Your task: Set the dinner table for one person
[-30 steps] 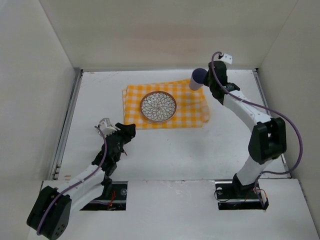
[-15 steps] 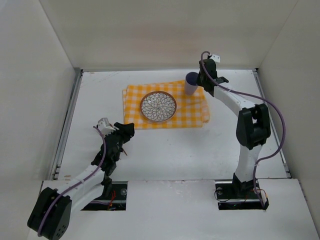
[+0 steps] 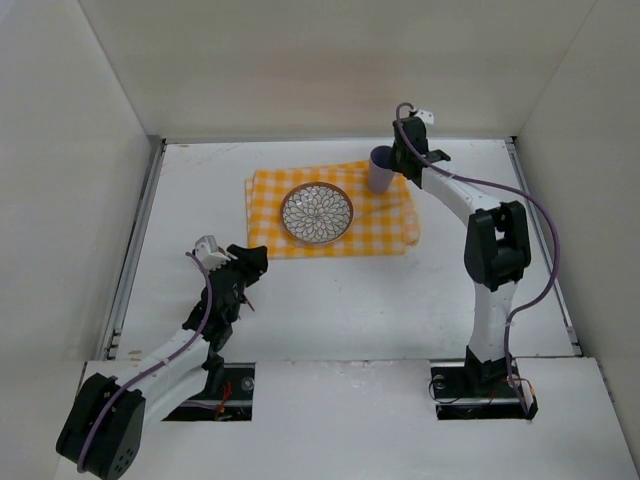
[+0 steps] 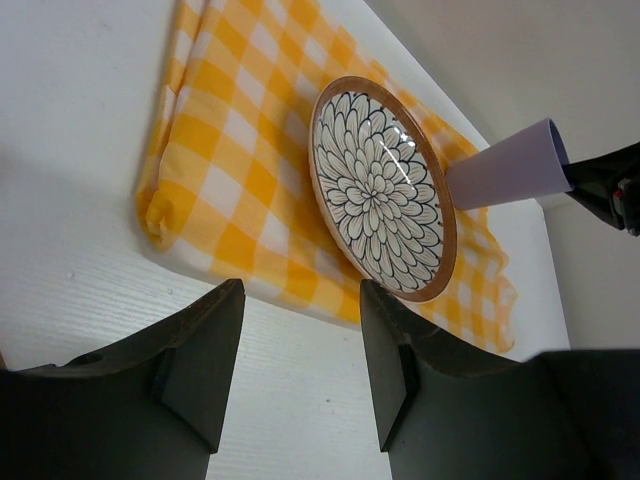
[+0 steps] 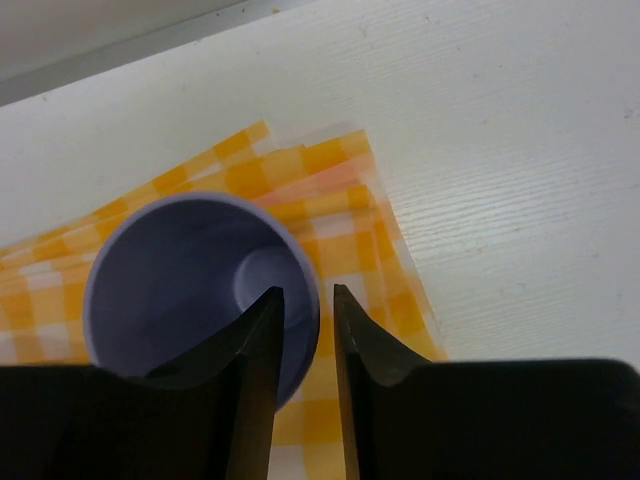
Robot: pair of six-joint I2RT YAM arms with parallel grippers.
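A lilac cup (image 3: 381,168) stands upright on the far right corner of a yellow-and-white checked cloth (image 3: 385,225), which lies on the white dinner table (image 3: 350,300). A flower-patterned plate (image 3: 316,213) with a brown rim sits in the middle of the cloth. My right gripper (image 3: 402,158) has let go of the cup's rim and is opening: in the right wrist view one finger is inside the cup (image 5: 190,290) and one outside, the gripper (image 5: 307,295) nearly closed. My left gripper (image 3: 250,266) hovers open and empty over bare table near the cloth's front left; it (image 4: 300,300) faces the plate (image 4: 380,185) and cup (image 4: 510,170).
White walls border the table on three sides, with a metal rail (image 3: 135,250) along the left edge. The cloth's near left corner is folded up (image 4: 160,205). The right arm reaches across the table's right side.
The right gripper has carried the cup left and down from a tilted hold in the air to standing upright on the cloth's far right corner. The left arm has stayed still.
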